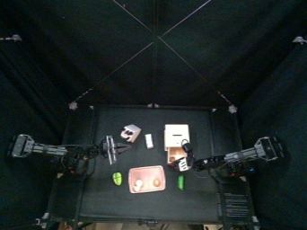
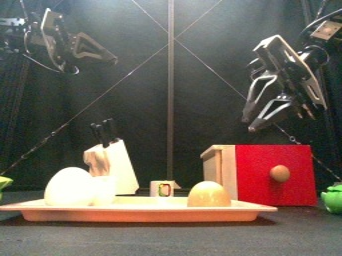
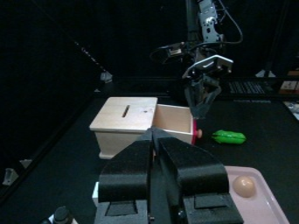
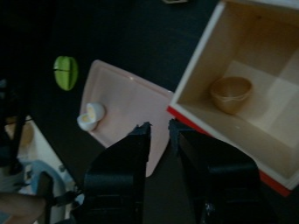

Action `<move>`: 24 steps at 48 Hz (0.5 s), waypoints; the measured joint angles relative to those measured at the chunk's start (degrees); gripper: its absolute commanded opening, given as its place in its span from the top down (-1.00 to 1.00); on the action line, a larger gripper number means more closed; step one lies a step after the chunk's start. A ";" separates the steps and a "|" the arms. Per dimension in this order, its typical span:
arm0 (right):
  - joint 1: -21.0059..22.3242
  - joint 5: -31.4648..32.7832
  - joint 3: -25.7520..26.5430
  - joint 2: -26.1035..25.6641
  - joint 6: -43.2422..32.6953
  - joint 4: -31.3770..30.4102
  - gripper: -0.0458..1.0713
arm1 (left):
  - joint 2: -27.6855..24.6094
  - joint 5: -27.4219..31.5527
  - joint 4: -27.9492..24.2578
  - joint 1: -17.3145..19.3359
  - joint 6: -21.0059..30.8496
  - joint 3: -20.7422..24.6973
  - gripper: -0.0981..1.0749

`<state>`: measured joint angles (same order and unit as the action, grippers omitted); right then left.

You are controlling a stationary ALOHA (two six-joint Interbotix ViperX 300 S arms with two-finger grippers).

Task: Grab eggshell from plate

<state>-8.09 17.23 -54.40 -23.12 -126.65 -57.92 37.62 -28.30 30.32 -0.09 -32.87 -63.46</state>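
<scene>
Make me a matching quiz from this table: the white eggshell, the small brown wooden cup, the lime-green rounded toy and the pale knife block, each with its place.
Things:
1. white eggshell
2. small brown wooden cup
3. lime-green rounded toy
4. pale knife block

Places:
A. inside the open wooden drawer
B. on the salmon-pink plate
C. standing on the black table, behind the plate
D. lying on the table beside the plate

Pairs: 1-B, 2-A, 3-D, 4-C.

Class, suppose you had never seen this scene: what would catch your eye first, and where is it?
The salmon-pink plate at the table's front, holding two eggshells. Behind its right end stands a wooden box with a red front, drawer pulled out. The right hand hangs above that box.
</scene>
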 measured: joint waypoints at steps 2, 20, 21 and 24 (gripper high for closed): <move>0.26 -1.23 0.00 -0.88 0.00 -1.05 -0.26 | 0.00 0.00 0.00 0.00 -0.09 0.00 0.01; -5.54 -4.48 4.92 0.79 0.00 -22.94 -0.28 | 0.00 -0.09 -0.09 0.79 -0.18 -0.26 0.01; -6.06 -4.57 5.36 1.23 0.00 -23.73 -0.29 | 0.00 0.00 0.00 0.79 -0.18 -0.26 0.01; -7.29 -5.45 6.77 3.16 0.00 -25.31 -0.29 | 0.00 0.00 0.00 0.88 -0.09 -0.26 0.01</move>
<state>-15.38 11.78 -47.64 -19.95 -126.65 -83.23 37.62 -28.30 30.32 0.79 -32.96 -63.72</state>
